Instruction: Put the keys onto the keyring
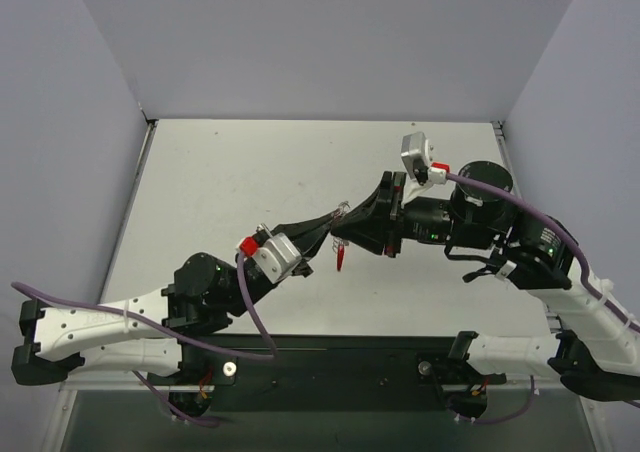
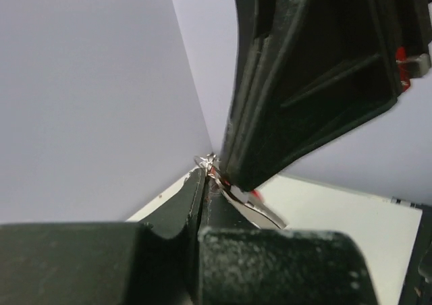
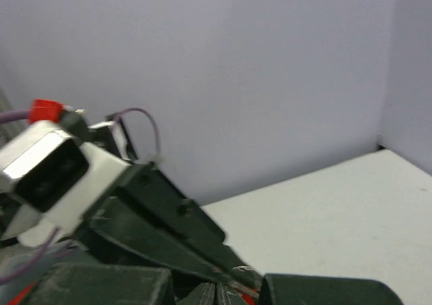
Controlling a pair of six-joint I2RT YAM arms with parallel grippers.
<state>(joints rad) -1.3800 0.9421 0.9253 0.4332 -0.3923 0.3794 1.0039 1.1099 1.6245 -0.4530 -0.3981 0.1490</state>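
Note:
My two grippers meet tip to tip above the middle of the table. The left gripper (image 1: 329, 223) is shut, with the silvery beaded chain of the keyring (image 2: 206, 160) bunched at its tips (image 2: 204, 172); the chain also shows in the top view (image 1: 341, 210). The right gripper (image 1: 341, 235) is shut and comes in from the right. At its tip, a silver blade with a bit of red, the key (image 2: 260, 206), sticks out. In the right wrist view, the chain (image 3: 240, 270) and some red (image 3: 247, 295) sit at the shut fingers (image 3: 217, 297). A thin red piece (image 1: 343, 257) hangs below the tips; I cannot tell whether it is the band.
The grey table (image 1: 230, 182) is walled by lilac panels at the back and sides. The left arm (image 1: 150, 322) reaches up from the lower left. The right arm (image 1: 480, 222) curves in from the right, its wrist camera (image 1: 415, 157) raised.

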